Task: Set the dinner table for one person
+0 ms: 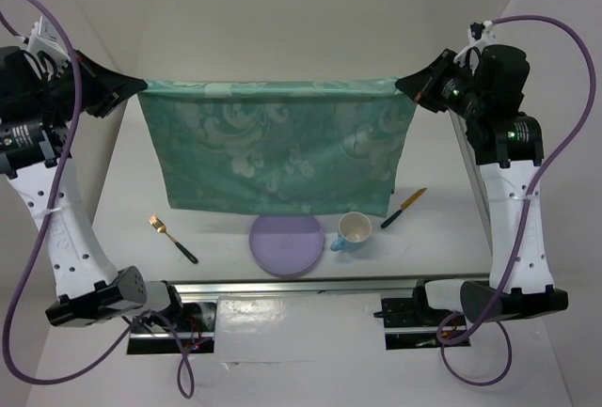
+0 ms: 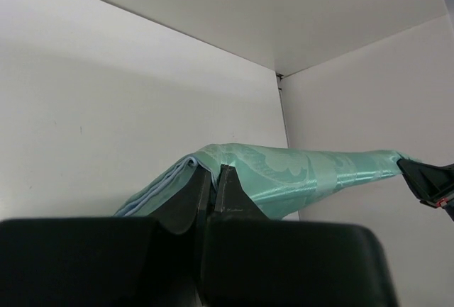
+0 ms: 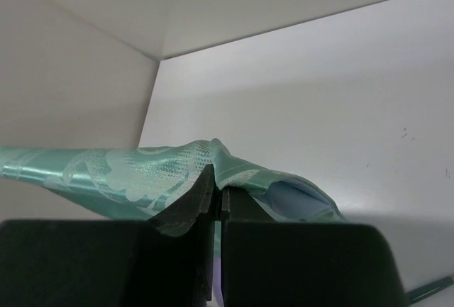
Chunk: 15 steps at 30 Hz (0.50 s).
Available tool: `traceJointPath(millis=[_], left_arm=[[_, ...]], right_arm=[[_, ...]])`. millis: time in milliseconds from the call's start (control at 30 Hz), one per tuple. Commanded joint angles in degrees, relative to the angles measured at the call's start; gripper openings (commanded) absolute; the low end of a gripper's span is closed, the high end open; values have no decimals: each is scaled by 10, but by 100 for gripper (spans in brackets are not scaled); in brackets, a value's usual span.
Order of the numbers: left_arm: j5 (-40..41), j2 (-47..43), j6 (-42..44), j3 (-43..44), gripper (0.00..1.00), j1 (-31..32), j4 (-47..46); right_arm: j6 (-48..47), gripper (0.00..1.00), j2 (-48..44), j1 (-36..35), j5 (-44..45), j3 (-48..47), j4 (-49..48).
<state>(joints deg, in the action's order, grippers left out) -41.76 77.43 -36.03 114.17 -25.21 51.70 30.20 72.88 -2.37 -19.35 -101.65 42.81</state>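
Cloth [image 1: 277, 148] hangs between and below the 2 hands, over the counter [image 1: 132, 202]. Left hand [image 1: 139, 88] and right hand [image 1: 404, 86] each clamp 1 top corner.

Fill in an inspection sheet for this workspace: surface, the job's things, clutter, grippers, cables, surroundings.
Surface: dinner table, plain white.
Job's things: teal cloth held up by two corners, hanging spread; purple plate, cup, fork and knife lie towards the near edge.
Clutter: nothing seen.
Grippers: left gripper and right gripper each shut on a cloth corner.
Cables: purple cables loop off both arms.
Surroundings: white walls.
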Motion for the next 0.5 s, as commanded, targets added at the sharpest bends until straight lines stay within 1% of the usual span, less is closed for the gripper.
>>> traceJointPath(millis=[0,67,100,133,167,200,233,267,300,333,367,400,433,467], left_arm=[[80,39,18,-44,0,-15,-68],[91,66,13,-71,0,12,-111],[119,103,7,-71,0,24,-124],[140,126,7,-62,0,53,-134],[156,153,1,-51,0,67,-149],[180,183,1,-34,0,79,-150],[194,216,1,9,0,102,-150],[208,283,1,32,0,113,-150],[221,317,-6,56,0,123,-150],[230,351,-12,104,0,139,-150],[239,419,-12,126,8,144,-156],[239,456,-12,153,26,149,-156],[217,493,-12,227,43,155,-144],[211,528,-12,264,58,155,-125]], right_arm=[[-40,0,25,25,109,5,-11],[-45,0,72,25,109,28,-65],[-45,0,94,25,109,28,-82],[-45,0,147,25,102,17,-109],[-45,0,178,25,102,6,-119],[-45,0,210,25,96,-9,-127],[-45,0,273,25,96,-37,-150],[-39,0,307,25,82,-56,-159],[-33,0,341,25,77,-77,-165],[-33,0,408,25,77,-123,-173],[-25,3,439,31,71,-143,-178],[-25,27,471,31,55,-169,-178],[-16,72,502,31,47,-200,-161],[-15,85,552,31,36,-258,-151]])
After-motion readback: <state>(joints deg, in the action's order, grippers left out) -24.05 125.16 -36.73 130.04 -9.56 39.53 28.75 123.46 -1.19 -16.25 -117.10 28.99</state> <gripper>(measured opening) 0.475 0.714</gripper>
